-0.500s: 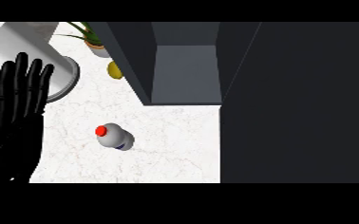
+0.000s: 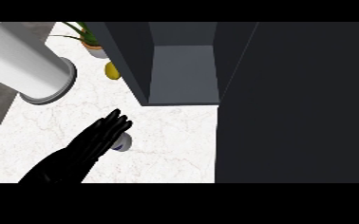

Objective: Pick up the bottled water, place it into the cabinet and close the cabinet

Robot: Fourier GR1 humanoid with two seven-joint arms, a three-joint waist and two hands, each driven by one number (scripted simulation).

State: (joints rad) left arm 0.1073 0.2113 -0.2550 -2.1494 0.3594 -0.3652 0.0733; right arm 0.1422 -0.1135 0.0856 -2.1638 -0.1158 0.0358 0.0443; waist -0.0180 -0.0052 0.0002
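The bottled water [image 2: 123, 144] stands on the white marble counter [image 2: 175, 142], and only a bit of its white body and blue label shows. My left hand [image 2: 98, 143] comes in from the lower left and lies over the bottle with its fingers [image 2: 118, 122] stretched out straight, hiding the cap and most of the bottle. The hand is open. The dark cabinet [image 2: 184, 71] stands open behind the bottle, its grey inside bare. Its door [image 2: 288, 104] fills the right side of the view. My right hand does not show.
A large white cylinder [image 2: 35, 71] stands at the far left. To the right of it are a potted plant [image 2: 91, 42] and a yellow fruit [image 2: 112, 70], close to the cabinet's left wall [image 2: 129, 61].
My left hand has left its upright spot at the left edge and now lies over the bottle, covering its red cap. The bottle has not visibly moved on the counter.
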